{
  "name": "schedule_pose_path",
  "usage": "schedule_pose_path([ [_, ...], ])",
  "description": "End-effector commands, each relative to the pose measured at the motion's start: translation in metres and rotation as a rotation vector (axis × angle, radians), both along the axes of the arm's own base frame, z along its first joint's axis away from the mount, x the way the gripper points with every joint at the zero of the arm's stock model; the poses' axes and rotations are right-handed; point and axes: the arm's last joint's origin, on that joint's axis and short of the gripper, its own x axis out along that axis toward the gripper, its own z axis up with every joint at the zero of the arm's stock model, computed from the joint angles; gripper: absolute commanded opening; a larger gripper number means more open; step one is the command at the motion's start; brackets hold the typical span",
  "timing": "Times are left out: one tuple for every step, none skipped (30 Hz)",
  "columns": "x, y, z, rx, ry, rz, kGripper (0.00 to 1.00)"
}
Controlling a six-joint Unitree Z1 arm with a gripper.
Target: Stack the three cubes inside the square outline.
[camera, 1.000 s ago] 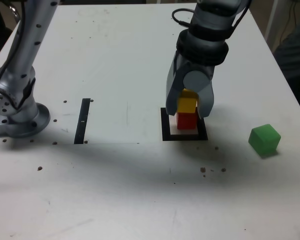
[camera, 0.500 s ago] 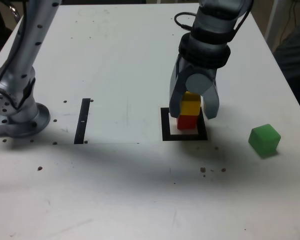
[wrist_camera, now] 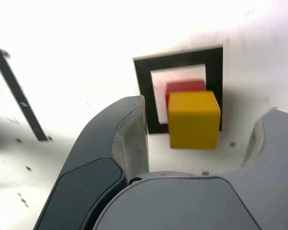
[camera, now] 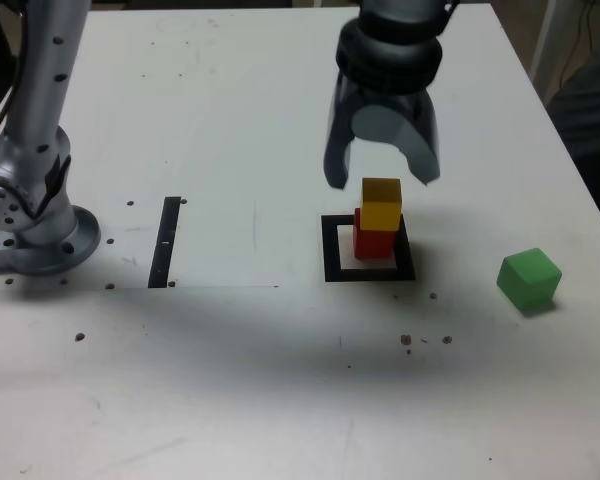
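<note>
- The gripper [camera: 382,183] hangs just above the stack with its jaws spread wide and nothing between them; the wrist view shows clear space on both sides of the yellow cube [wrist_camera: 194,119].
- The yellow cube [camera: 381,204] sits on the red cube [camera: 375,240] inside the square outline [camera: 369,272], but it is not square on it: in both views it overhangs toward one side. A light knock could tip it off.
- The jaw tips are near the yellow cube's top edge. My guess is that a sideways swing before the arm rises higher could clip that cube and topple the pair.
- The green cube [camera: 529,277] lies alone on the tabletop [camera: 280,380], well apart from the stack on the exterior view's right, and has yet to be stacked.
- It sits turned at an angle to the outline, so jaws closing on its corners rather than flat faces may twist it or let it slip.
- Placing it will likely be the riskiest part: the offset yellow cube gives a smaller, shifted landing face, and pressing down off-centre could push the tower over or out of the outline.
- The thin black strip [camera: 166,241] on the exterior view's left is no target.
</note>
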Motion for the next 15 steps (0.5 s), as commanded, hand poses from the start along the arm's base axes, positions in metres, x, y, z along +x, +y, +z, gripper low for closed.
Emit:
schedule_pose_path([
  [-0.001, -0.002, 0.009, 0.019, -0.022, -0.026, 1.00],
  [0.000, -0.004, 0.012, 0.033, -0.029, -0.044, 1.00],
  [0.001, -0.006, 0.015, 0.046, -0.038, -0.064, 1.00],
  [0.003, -0.009, 0.017, 0.059, -0.047, -0.085, 1.00],
  [0.005, -0.011, 0.020, 0.070, -0.056, -0.108, 1.00],
  [0.007, -0.014, 0.022, 0.080, -0.066, -0.130, 1.00],
  [0.009, -0.018, 0.024, 0.088, -0.076, -0.152, 1.00],
  [0.012, -0.021, 0.025, 0.094, -0.087, -0.174, 1.00],
  [0.014, -0.024, 0.027, 0.098, -0.097, -0.194, 1.00],
  [0.018, -0.029, 0.029, 0.101, -0.110, -0.219, 1.00],
  [0.021, -0.032, 0.030, 0.103, -0.120, -0.238, 1.00],
  [0.024, -0.036, 0.031, 0.104, -0.130, -0.257, 1.00],
  [0.028, -0.039, 0.032, 0.104, -0.141, -0.277, 1.00],
  [0.031, -0.043, 0.033, 0.103, -0.150, -0.297, 1.00],
  [0.034, -0.046, 0.034, 0.102, -0.159, -0.316, 1.00],
])
